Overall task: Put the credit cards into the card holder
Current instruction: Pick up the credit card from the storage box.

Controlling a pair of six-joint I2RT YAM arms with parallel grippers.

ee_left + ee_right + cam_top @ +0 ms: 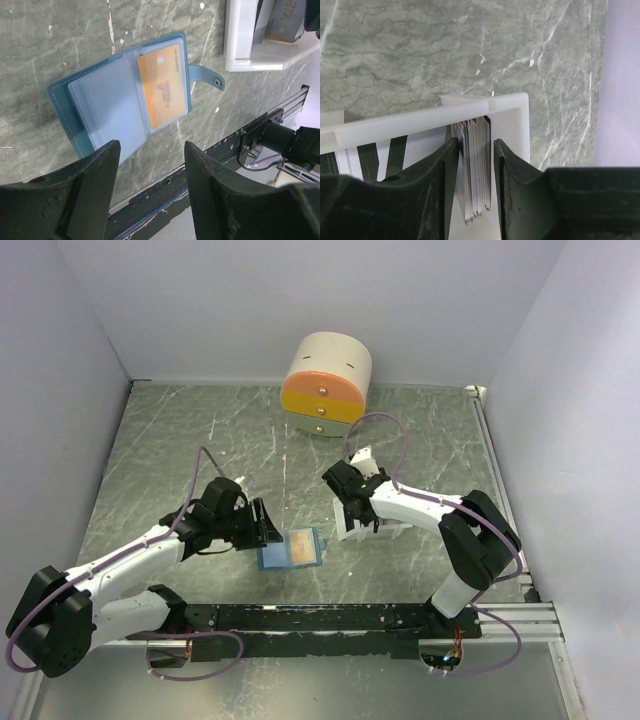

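Note:
The light-blue card holder lies open on the table, its tab pointing right. An orange credit card sits in the clear slot of its right leaf. My left gripper hovers just left of the holder, open and empty. My right gripper reaches down into the white tray. Its fingers straddle a stack of credit cards standing on edge. The left finger touches the stack; a thin gap shows at the right finger.
A round cream drawer box with orange and yellow fronts stands at the back. The white tray sits right of the holder, set back from the black rail at the table's front edge. Another tan card leans in the tray.

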